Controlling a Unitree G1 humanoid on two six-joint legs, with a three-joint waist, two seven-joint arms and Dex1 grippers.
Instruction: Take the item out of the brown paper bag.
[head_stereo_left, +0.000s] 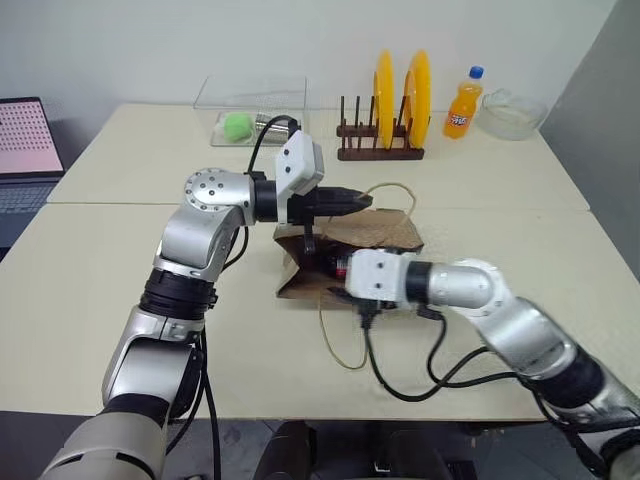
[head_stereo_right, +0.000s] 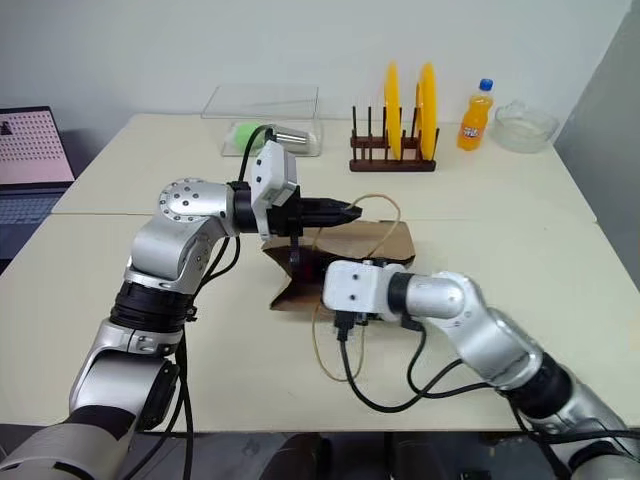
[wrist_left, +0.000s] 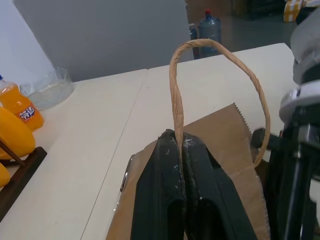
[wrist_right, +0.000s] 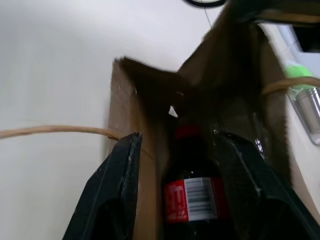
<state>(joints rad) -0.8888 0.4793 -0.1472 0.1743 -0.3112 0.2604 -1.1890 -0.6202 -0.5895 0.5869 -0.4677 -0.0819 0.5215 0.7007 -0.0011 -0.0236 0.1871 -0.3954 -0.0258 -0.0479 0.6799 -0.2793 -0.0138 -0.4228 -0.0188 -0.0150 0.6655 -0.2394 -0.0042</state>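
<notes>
The brown paper bag (head_stereo_left: 390, 232) lies on its side mid-table with its mouth toward me. One of its loop handles (wrist_left: 176, 90) is pinched in my left gripper (head_stereo_left: 365, 200), which is shut and holds the mouth lifted. The other handle (head_stereo_left: 335, 340) trails loose on the table. Inside the mouth lies the item (wrist_right: 192, 200), a small dark bottle with a red cap and red label. My right gripper (wrist_right: 179, 137) is at the bag's mouth, open, with one finger on each side of the bottle; a strip of bag wall shows between one finger (wrist_right: 120, 180) and the bottle.
At the back stand a wooden plate rack (head_stereo_left: 380, 150) with yellow plates, an orange drink bottle (head_stereo_left: 462, 105), a glass bowl (head_stereo_left: 512, 112) and a clear box (head_stereo_left: 250, 110) holding a green ball. A laptop (head_stereo_left: 25, 150) sits far left. Black cables hang over the near table edge.
</notes>
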